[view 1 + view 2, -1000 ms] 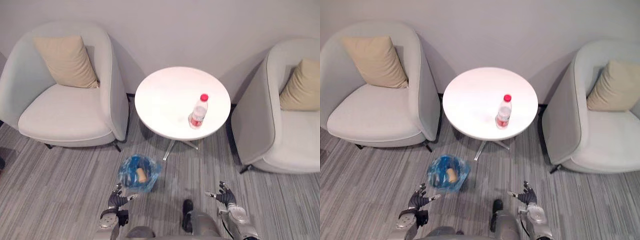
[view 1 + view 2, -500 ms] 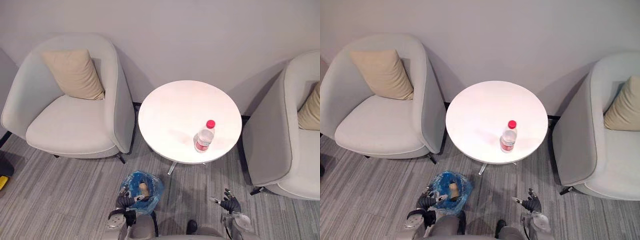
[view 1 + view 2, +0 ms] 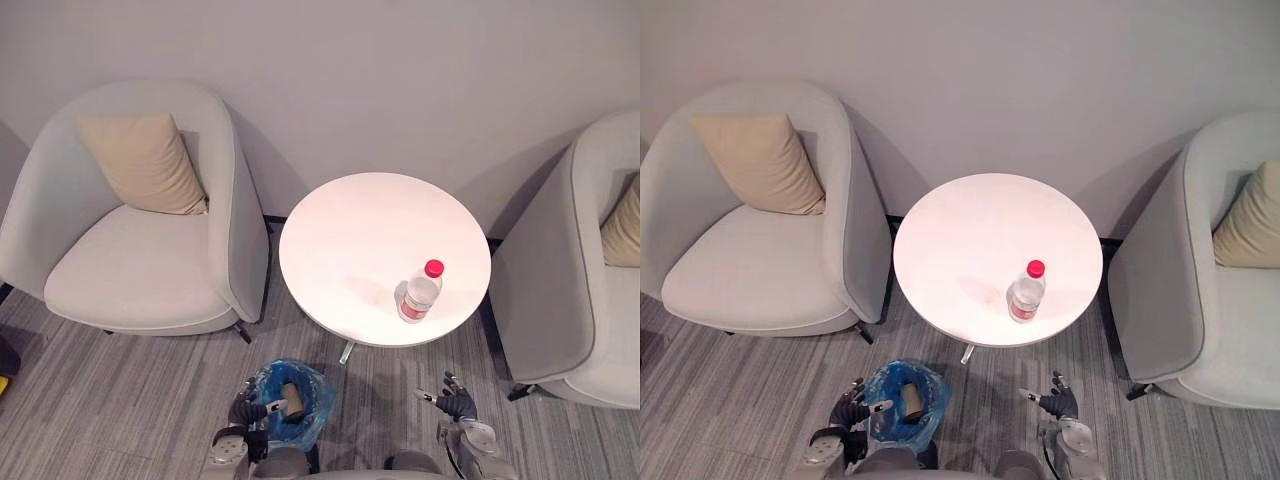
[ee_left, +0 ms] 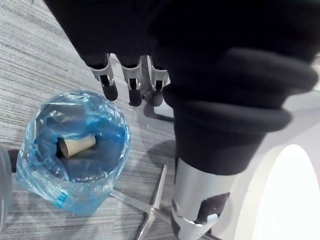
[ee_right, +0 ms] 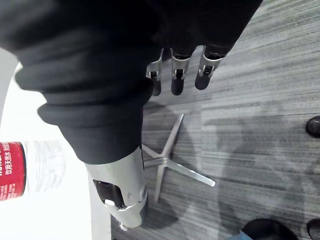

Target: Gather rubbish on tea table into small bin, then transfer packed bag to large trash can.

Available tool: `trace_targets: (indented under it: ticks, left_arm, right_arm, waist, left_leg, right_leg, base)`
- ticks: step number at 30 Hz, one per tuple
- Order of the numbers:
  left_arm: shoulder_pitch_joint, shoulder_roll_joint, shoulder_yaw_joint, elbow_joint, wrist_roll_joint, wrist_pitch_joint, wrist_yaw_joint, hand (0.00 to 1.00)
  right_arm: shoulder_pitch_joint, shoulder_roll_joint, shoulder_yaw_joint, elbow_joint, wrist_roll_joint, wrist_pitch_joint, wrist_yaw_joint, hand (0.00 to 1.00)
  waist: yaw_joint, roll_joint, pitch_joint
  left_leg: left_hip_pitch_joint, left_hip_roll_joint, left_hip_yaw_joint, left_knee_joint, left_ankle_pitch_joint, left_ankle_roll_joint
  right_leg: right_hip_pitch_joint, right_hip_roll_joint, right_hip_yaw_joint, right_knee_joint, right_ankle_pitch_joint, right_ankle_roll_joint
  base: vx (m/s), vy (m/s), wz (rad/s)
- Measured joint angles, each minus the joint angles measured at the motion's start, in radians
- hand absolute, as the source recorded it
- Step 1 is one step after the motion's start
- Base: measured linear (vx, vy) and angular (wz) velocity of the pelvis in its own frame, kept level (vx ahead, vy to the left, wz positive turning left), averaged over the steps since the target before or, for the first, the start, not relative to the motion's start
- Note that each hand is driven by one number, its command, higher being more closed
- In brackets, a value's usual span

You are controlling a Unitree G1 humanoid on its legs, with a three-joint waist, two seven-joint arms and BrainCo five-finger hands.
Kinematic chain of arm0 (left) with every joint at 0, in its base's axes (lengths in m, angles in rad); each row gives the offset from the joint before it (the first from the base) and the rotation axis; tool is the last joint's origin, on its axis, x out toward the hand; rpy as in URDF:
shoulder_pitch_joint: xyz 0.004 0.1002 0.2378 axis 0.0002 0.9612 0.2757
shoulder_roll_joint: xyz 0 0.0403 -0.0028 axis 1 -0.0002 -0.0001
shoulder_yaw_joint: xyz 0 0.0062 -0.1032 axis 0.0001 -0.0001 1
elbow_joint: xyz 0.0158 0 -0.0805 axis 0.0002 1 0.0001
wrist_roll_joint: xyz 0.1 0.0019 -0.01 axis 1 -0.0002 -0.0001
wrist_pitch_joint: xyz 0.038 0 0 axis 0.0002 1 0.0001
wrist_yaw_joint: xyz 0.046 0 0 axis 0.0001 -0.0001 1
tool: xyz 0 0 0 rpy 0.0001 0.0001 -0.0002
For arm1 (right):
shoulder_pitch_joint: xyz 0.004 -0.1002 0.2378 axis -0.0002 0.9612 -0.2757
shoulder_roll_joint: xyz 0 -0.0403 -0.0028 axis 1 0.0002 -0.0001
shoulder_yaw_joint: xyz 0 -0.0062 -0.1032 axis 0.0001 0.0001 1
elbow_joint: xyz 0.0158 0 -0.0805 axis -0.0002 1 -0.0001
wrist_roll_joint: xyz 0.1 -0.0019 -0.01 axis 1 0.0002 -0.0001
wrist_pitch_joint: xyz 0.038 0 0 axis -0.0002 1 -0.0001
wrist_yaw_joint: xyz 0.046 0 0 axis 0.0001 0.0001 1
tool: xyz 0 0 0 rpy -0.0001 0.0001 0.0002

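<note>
While the water bottle (image 3: 419,296) stands upright near the tea table's (image 3: 340,240) lower-right edge, your left hand (image 3: 245,411), by the blue-lined small bin (image 3: 297,403) at bottom centre, and right hand (image 3: 456,403) hang empty, fingers loosely spread. Risk: a glancing reach topples it off the rim.

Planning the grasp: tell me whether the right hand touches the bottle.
Apart. The left eye view shows floor between the right hand and the bottle.
</note>
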Motion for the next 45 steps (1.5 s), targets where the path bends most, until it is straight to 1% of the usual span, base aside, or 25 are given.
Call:
trace_targets:
  ticks: [1,2,4,5,6,8,11,14,16,20,25,27,29,35,41,45]
  left_arm:
    - [0.001,0.000,0.000,0.006,0.000,0.000,0.001,0.00]
    - [0.005,-0.004,0.000,0.010,-0.001,0.000,0.001,0.00]
    - [0.006,-0.006,0.000,0.012,-0.001,0.000,0.001,0.00]
    - [0.004,-0.005,0.000,0.018,-0.001,0.000,0.001,0.00]
    - [0.004,-0.005,0.001,0.018,-0.001,0.000,0.001,0.00]
    - [0.005,-0.004,0.001,0.018,-0.001,0.000,0.001,0.00]
    - [0.007,-0.004,0.003,0.018,-0.001,0.000,0.001,0.00]
    - [0.009,-0.005,0.002,0.017,0.000,0.000,0.000,0.00]
    - [0.021,-0.005,0.003,0.015,0.000,0.000,0.000,0.00]
    - [0.060,-0.004,0.001,0.008,0.000,0.001,-0.001,0.00]
    - [0.071,-0.003,-0.001,-0.001,0.001,0.001,-0.003,0.00]
    - [0.075,-0.003,-0.001,-0.006,0.002,0.000,-0.004,0.00]
    - [0.084,-0.003,-0.001,-0.007,0.002,0.000,-0.006,0.00]
    - [0.084,-0.003,-0.002,-0.013,0.002,-0.001,-0.025,0.00]
    - [0.096,-0.004,-0.003,-0.013,0.003,-0.001,-0.026,0.00]
    - [0.105,-0.004,-0.004,-0.014,0.004,-0.004,-0.027,0.00]
  right_arm:
    - [-0.008,0.000,0.000,0.000,0.000,0.000,0.000,0.00]
    - [-0.009,0.000,0.000,-0.002,0.001,-0.001,0.000,0.00]
    - [-0.002,0.001,-0.001,-0.002,0.002,-0.001,0.000,0.00]
    - [0.003,0.001,-0.005,-0.004,0.002,-0.001,0.000,0.00]
    - [0.004,0.001,-0.007,-0.007,0.002,-0.001,0.000,0.00]
    - [0.025,0.002,-0.013,-0.026,0.002,-0.001,-0.001,0.00]
    - [0.058,0.002,-0.016,-0.094,0.002,-0.002,-0.004,0.00]
    - [0.077,0.001,-0.043,-0.170,0.001,-0.004,-0.011,0.00]
    - [0.090,-0.001,-0.062,-0.228,-0.003,-0.007,-0.024,0.00]
    - [0.095,-0.003,-0.080,-0.301,-0.036,-0.011,-0.043,0.00]
    - [0.092,-0.004,-0.082,-0.367,-0.056,-0.016,-0.050,0.00]
    - [0.075,-0.008,-0.083,-0.369,-0.067,-0.029,-0.063,0.00]
    - [0.057,-0.016,-0.083,-0.371,-0.076,-0.030,-0.063,0.00]
    - [0.016,-0.051,-0.085,-0.401,-0.118,-0.037,-0.067,0.00]
    - [-0.011,-0.071,-0.083,-0.401,-0.120,-0.044,-0.086,0.00]
    - [-0.029,-0.072,-0.078,-0.401,-0.119,-0.045,-0.093,0.00]
  waist:
    - [0.000,0.000,0.000]
    - [-0.001,0.004,-0.003]
    - [-0.002,0.007,-0.006]
    - [-0.002,0.006,-0.007]
    - [-0.002,0.005,-0.009]
    - [-0.003,0.002,-0.021]
    - [-0.005,-0.002,-0.026]
    - [-0.008,0.000,-0.030]
    - [-0.008,-0.001,-0.034]
    - [-0.008,-0.005,-0.046]
    - [-0.007,-0.001,-0.059]
    - [-0.006,0.000,-0.060]
    - [-0.006,0.001,-0.061]
    - [-0.005,0.013,-0.065]
    - [-0.004,0.026,-0.071]
    - [-0.005,0.030,-0.069]
  left_leg:
    - [-0.002,-0.001,0.004,0.000,0.000,0.001]
    - [-0.004,0.000,0.003,-0.002,0.005,0.006]
    - [-0.003,0.003,0.002,-0.009,0.007,0.010]
    - [-0.001,0.003,0.002,-0.017,0.015,0.012]
    - [0.000,0.002,0.002,-0.024,0.020,0.015]
    - [0.008,-0.004,0.002,-0.065,0.050,0.016]
    - [0.035,-0.016,-0.001,-0.135,0.100,0.014]
    - [0.067,-0.018,-0.013,-0.214,0.151,0.008]
    - [0.076,-0.015,-0.025,-0.244,0.165,-0.001]
    - [0.067,-0.018,-0.027,-0.245,0.162,0.001]
    - [0.058,-0.025,-0.033,-0.244,0.161,0.002]
    - [0.056,-0.025,-0.037,-0.244,0.161,0.005]
    - [0.057,-0.025,-0.043,-0.243,0.164,0.010]
    - [0.056,-0.027,-0.064,-0.240,0.163,0.012]
    - [0.056,-0.028,-0.087,-0.243,0.163,0.012]
    - [0.050,-0.032,-0.105,-0.244,0.164,0.012]
  right_leg:
    - [0.007,0.000,0.009,-0.025,0.006,0.005]
    - [0.022,0.005,0.011,-0.066,0.028,0.005]
    - [0.038,0.011,0.011,-0.106,0.050,0.006]
    - [0.050,0.013,0.010,-0.138,0.069,0.007]
    - [0.051,0.013,0.011,-0.146,0.073,0.005]
    - [0.052,0.012,0.010,-0.169,0.088,0.003]
    - [0.050,0.011,0.011,-0.177,0.089,0.005]
    - [0.048,0.016,0.010,-0.179,0.089,0.005]
    - [0.048,0.020,0.008,-0.187,0.090,0.007]
    - [0.048,0.019,0.019,-0.206,0.098,0.015]
    - [0.049,0.018,0.032,-0.222,0.102,0.017]
    - [0.050,0.019,0.032,-0.228,0.115,0.017]
    - [0.055,0.020,0.031,-0.230,0.115,0.017]
    - [0.068,0.025,0.011,-0.242,0.115,0.016]
    - [0.069,0.026,0.001,-0.232,0.104,0.010]
    - [0.068,0.022,-0.020,-0.231,0.099,0.014]
  base:
    - [-0.02,0.001,-0.14]
    - [-0.02,0.017,-0.13]
    - [-0.03,0.025,-0.05]
    - [-0.05,0.028,-0.02]
    - [-0.08,0.030,-0.03]
    - [-0.09,0.016,-0.01]
    - [-0.10,-0.008,0.00]
    - [-0.15,-0.027,0.08]
    - [-0.13,-0.030,0.05]
    - [-0.07,0.007,0.00]
    - [0.02,0.019,0.05]
    - [0.07,-0.007,0.02]
    - [0.07,-0.017,0.05]
    - [0.04,-0.029,0.07]
    - [-0.03,-0.024,0.08]
    - [-0.04,-0.019,0.12]
